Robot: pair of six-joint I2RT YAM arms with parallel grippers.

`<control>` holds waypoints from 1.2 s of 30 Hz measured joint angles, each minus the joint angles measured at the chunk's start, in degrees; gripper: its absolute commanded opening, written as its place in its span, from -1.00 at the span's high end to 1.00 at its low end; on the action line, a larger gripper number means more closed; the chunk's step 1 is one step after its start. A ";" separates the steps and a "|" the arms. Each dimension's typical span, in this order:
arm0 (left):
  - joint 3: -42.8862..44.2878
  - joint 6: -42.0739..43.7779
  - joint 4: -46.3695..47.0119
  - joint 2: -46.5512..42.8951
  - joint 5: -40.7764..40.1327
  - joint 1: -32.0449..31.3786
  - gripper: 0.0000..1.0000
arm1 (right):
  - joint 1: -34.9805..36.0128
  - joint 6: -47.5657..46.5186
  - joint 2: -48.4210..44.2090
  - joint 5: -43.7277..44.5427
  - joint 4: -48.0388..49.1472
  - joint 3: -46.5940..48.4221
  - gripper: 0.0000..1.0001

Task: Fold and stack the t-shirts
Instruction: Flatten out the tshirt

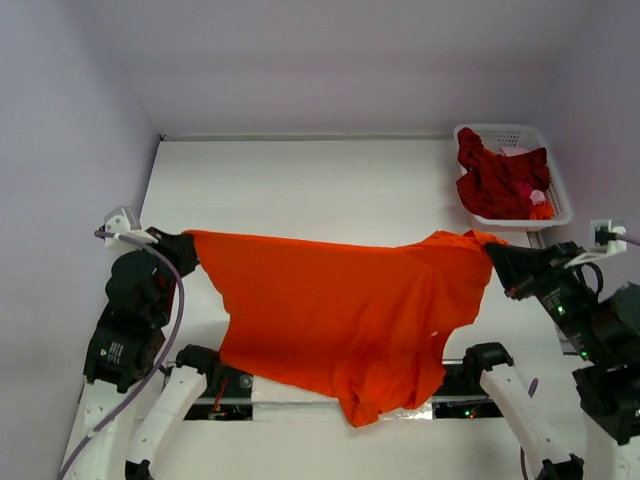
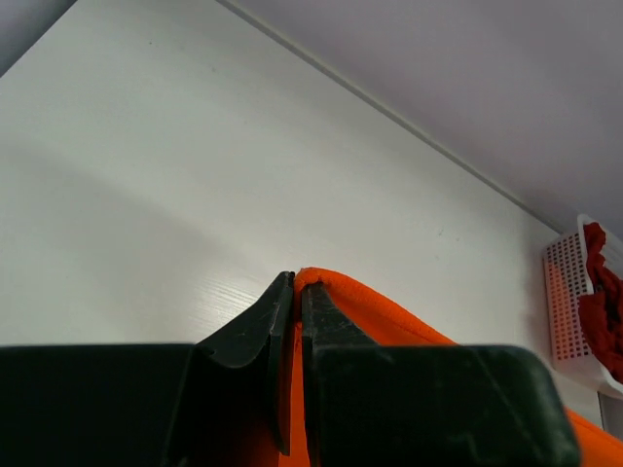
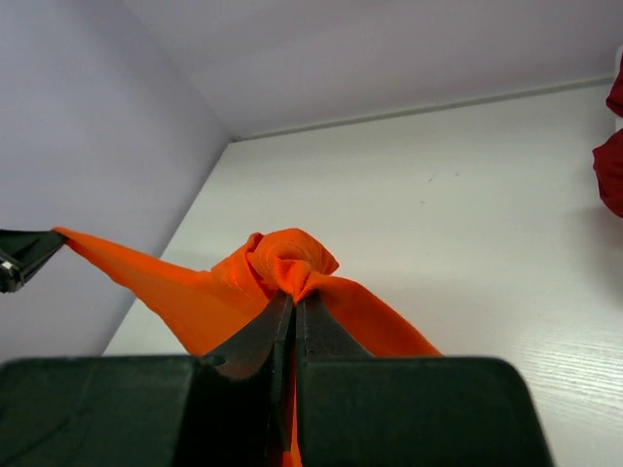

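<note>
Left fingers (image 2: 255, 339), black, fill the foreground of the left wrist view. They are pressed together on a folded edge of the orange t-shirt (image 2: 382, 321), with only that strip of cloth between them. From above, these fingers (image 1: 182, 250) sit well apart from the white basket (image 1: 560, 190), at the opposite side of the table (image 1: 300, 180).

Right fingers (image 3: 255, 339) are likewise clamped tight. A bunched knot of the orange cloth (image 3: 292, 263) bulges out just past their tips. From above, they (image 1: 505, 265) sit near the basket, just off its near corner.

Orange t-shirt (image 1: 340, 310): held at both ends and stretched between the two arms. Its top edge runs from beside the basket's near corner across to the left fingers. The body hangs and sags away from the basket, toward the arm bases, and the lowest fold reaches the near edge of the table. The right wrist view shows the cloth running off as a taut strip toward the other arm.

Beyond the shirt lies bare white table.

Basket: at the far right corner of the table, lattice walls (image 2: 565, 292). Dark red t-shirts (image 1: 495, 175) are heaped inside, crumpled, with small bits of pink and orange cloth at the near end of the basket.
</note>
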 measured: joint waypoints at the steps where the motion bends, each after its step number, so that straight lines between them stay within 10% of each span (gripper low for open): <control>1: 0.00 0.17 0.70 0.87 -0.44 0.00 1.00 | 0.00 -0.17 1.11 0.04 0.90 -0.59 1.00; 36: 10.80 3.72 14.32 35.74 -8.07 1.77 1.00 | 0.00 1.60 38.88 -1.90 21.11 -0.57 1.00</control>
